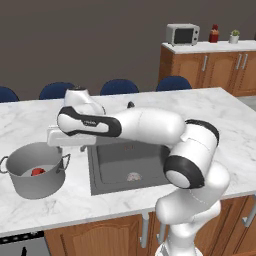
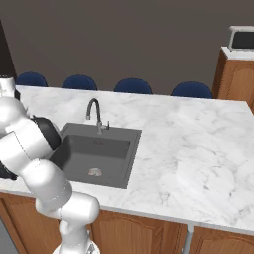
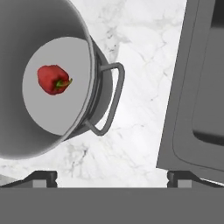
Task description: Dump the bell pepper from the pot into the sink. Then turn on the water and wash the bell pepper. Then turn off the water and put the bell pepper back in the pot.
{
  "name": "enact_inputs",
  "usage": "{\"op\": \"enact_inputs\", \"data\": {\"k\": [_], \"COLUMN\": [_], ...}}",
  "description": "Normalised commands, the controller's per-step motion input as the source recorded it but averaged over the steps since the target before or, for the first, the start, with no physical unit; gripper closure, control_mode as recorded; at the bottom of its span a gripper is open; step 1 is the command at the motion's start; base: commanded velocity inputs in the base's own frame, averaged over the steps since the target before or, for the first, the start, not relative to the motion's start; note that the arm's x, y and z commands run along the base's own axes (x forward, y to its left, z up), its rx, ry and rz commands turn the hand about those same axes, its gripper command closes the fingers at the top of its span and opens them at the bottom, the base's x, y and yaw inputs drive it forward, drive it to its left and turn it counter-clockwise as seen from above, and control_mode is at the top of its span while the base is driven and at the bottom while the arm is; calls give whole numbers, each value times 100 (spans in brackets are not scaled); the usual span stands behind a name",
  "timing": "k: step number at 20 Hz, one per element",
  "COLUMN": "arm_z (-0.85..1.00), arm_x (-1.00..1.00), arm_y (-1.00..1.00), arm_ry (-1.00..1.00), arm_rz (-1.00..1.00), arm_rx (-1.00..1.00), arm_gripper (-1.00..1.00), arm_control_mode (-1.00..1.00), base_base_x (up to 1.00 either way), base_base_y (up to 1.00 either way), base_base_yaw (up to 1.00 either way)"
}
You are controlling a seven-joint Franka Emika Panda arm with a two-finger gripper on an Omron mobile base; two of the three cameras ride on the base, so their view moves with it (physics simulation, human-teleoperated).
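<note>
Your gripper [image 3: 112, 177] hangs wide open over the white marble counter [image 3: 140, 109], between the pot [image 3: 94, 87] and the sink [image 3: 192, 87]; you see the bell pepper [image 3: 53, 79] on the pot's floor.

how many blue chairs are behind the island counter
5. In the left base view, chair backs line the counter's far edge. The right base view shows four, so one may be a fifth.
</note>
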Motion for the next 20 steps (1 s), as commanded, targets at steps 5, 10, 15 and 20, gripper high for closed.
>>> {"op": "enact_inputs", "data": {"k": [5, 10, 15, 20], "arm_z": [-27, -26, -19, -20], "arm_x": [24, 17, 17, 5], "arm_y": [18, 21, 19, 5], "arm_ry": [0, 0, 0, 0], "arm_rz": [0, 0, 0, 0], "arm_rx": [0, 0, 0, 0], "arm_gripper": [-100, -100, -100, -100], "arm_control_mode": [-100, -100, -100, -100], "base_base_x": [0, 0, 0, 0], "base_base_y": [0, 0, 0, 0], "base_base_yaw": [0, 0, 0, 0]}}
